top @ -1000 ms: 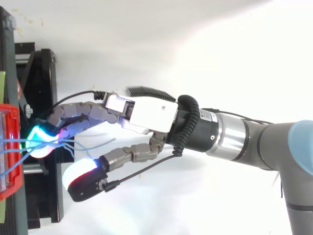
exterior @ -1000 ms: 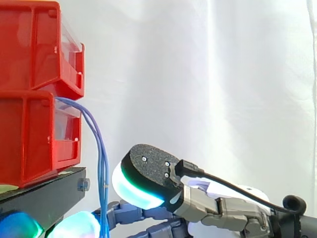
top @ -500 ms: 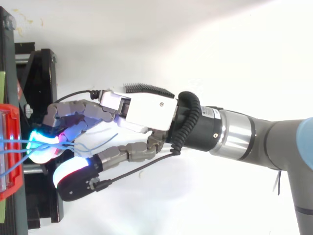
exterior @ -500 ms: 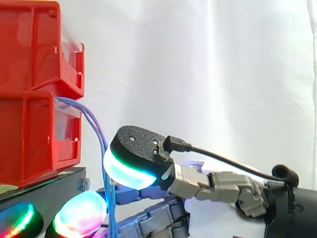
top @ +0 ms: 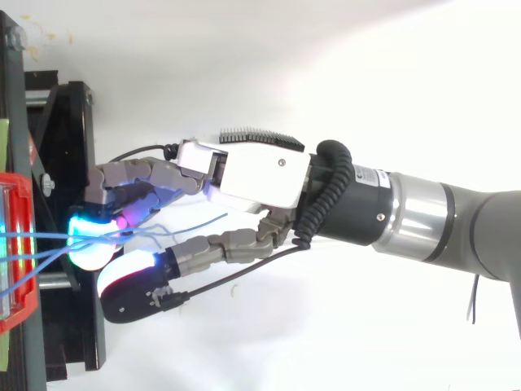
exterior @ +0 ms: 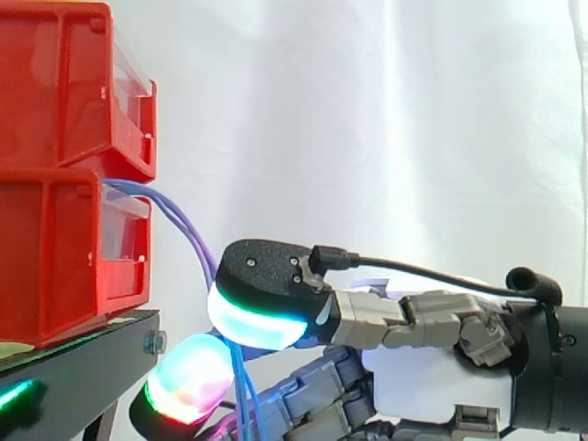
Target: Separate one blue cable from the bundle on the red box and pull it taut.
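Fingers (top: 138, 175) of the hand (top: 260, 171) were curled about the blue cables (exterior: 195, 237). In the side view the thumb's pad (exterior: 262, 317), glowing white and green, lay over the strands. A finger pad (exterior: 188, 381) glowing red and green sat just below and beside them, so the cables dropped through the gap between the two.

The cables came out of the lower red bin (exterior: 55, 257), which stood on the black stand (exterior: 83, 354) under a second red bin (exterior: 55, 92). They arched over the bin's front and sloped down past the stand's front edge to the hand, clear of the stand.

From above, the strands ran level from the bin, met the cyan-lit fingertips (top: 89, 236) over the stand's edge, and trailed loose beyond them under the palm. White curtain (exterior: 413, 138) hung behind.
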